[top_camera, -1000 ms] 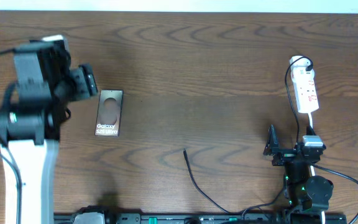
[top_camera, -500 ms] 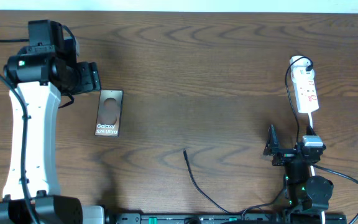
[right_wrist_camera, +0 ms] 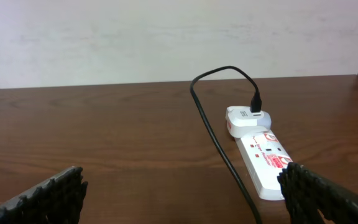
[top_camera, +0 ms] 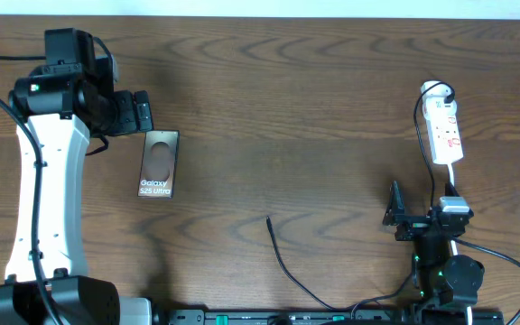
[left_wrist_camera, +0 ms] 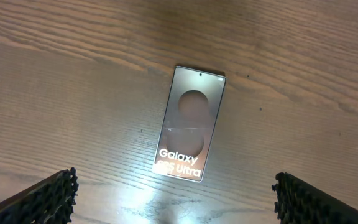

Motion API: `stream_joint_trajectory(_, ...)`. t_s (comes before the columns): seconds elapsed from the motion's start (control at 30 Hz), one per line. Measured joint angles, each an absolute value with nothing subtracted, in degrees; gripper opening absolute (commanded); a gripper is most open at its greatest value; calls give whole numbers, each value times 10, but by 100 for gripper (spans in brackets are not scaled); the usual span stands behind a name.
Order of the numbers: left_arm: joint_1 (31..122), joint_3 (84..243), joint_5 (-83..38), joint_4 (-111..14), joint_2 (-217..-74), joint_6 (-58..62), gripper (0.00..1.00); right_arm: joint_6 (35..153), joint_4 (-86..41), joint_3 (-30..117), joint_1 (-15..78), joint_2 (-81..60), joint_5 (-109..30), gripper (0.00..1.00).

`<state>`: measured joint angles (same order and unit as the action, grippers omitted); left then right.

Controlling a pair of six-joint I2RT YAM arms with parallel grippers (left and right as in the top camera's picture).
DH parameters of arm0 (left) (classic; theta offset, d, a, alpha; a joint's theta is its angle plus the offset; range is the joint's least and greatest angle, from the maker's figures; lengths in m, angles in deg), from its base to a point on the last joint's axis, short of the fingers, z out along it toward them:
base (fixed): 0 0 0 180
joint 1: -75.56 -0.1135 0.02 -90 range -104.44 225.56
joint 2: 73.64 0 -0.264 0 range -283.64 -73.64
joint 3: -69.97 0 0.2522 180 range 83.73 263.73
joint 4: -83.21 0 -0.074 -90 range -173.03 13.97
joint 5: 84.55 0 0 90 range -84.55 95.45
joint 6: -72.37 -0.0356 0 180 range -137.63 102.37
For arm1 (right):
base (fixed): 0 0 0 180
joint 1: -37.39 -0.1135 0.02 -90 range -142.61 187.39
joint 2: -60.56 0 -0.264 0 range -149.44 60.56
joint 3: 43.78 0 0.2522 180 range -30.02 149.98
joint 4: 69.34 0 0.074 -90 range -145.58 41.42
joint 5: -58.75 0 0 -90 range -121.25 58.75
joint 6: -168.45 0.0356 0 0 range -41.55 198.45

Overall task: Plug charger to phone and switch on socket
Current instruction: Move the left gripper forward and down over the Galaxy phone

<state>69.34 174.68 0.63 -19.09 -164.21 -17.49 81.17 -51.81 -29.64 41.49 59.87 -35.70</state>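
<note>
Phone (top_camera: 159, 163) lay flat, face up, on the left half of the table (top_camera: 314, 108), with its long axis running far edge to near edge. Left gripper (top_camera: 135, 113) hovered just beside its far short end, jaws wide, empty; left arm clearly nearer. Charger (top_camera: 270, 220) tip lay loose near the near edge, well apart from the phone, probably off its port end. Socket (top_camera: 445, 131) sat by the right edge, ahead of the right gripper (right_wrist_camera: 182, 193), which was spread wide and empty.

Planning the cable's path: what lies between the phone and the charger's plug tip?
Nothing: overhead, only bare wooden table separates the phone and the charger tip.
</note>
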Motion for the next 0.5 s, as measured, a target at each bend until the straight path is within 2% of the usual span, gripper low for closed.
stream_joint_trajectory(0.23, 693, 1747, 6, -200, -1653, -190, 100, 812, -518, -296, 415, 599, -357, 99)
stream_joint_trajectory(0.5, 693, 1747, 6, -205, -1728, -195, 100, 812, -518, -296, 415, 599, -357, 99)
